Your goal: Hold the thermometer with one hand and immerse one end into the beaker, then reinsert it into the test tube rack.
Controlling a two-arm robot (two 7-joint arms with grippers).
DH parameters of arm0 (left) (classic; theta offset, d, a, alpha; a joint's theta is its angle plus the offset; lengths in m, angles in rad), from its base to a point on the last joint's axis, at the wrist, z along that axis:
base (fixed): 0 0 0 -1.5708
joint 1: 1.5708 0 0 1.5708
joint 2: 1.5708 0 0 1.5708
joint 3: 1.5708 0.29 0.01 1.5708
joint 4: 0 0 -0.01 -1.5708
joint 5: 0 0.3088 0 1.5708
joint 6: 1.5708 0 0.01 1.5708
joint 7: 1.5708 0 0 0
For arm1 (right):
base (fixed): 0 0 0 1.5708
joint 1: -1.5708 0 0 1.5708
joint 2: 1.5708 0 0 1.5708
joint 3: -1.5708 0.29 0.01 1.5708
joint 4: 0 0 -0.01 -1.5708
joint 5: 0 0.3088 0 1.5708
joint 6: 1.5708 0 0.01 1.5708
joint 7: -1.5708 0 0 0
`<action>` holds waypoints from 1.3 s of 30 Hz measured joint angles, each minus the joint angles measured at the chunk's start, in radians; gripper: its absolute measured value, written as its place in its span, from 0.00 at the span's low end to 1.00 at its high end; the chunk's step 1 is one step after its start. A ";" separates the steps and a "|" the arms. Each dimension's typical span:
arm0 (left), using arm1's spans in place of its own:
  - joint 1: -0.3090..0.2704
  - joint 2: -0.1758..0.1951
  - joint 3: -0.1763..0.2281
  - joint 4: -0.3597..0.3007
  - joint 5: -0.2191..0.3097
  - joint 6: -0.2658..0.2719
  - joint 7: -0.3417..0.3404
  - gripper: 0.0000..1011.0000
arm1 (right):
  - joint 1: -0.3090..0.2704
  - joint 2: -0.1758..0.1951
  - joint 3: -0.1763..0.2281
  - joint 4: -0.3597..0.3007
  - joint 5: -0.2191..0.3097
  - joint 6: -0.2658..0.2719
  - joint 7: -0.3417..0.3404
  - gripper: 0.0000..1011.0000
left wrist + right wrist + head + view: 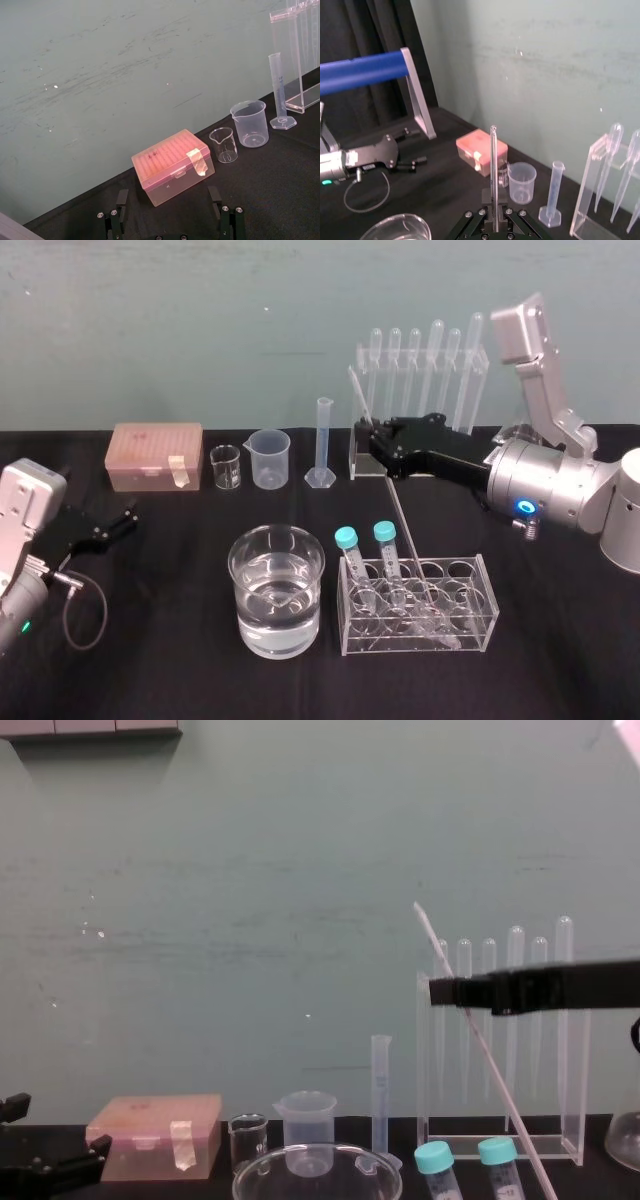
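Pale green wall (200, 320) behind the surface's far edge, scuffed with faint scratches and white specks, matt black surface (170, 670), dark curtain (365, 30) at one side, even light.

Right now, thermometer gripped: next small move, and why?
Probably lift it straight up. The right gripper is shut on the tilted thermometer, whose lower end seems to sit in the rack; the beaker stands left of it. The left gripper lies idle, far left.

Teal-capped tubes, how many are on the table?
2. Both stand in the low clear rack, at its left end: one tube at the corner, the other tube right of it.
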 joint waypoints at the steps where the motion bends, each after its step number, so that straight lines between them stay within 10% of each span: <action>1: 0.000 0.000 0.000 0.000 0.000 0.000 0.000 1.00 | -0.007 0.002 0.008 -0.006 0.003 -0.018 0.003 0.06; 22: 0.000 0.000 0.000 0.000 0.000 0.000 0.000 1.00 | -0.125 0.028 0.155 -0.094 0.117 -0.232 0.040 0.06; 31: 0.000 0.000 0.000 0.000 0.000 0.000 0.000 1.00 | 0.003 0.022 0.165 -0.093 0.185 -0.192 0.084 0.06; 39: 0.000 0.000 0.000 0.000 0.000 0.000 0.000 1.00 | 0.153 -0.044 0.096 -0.022 0.229 -0.183 0.176 0.06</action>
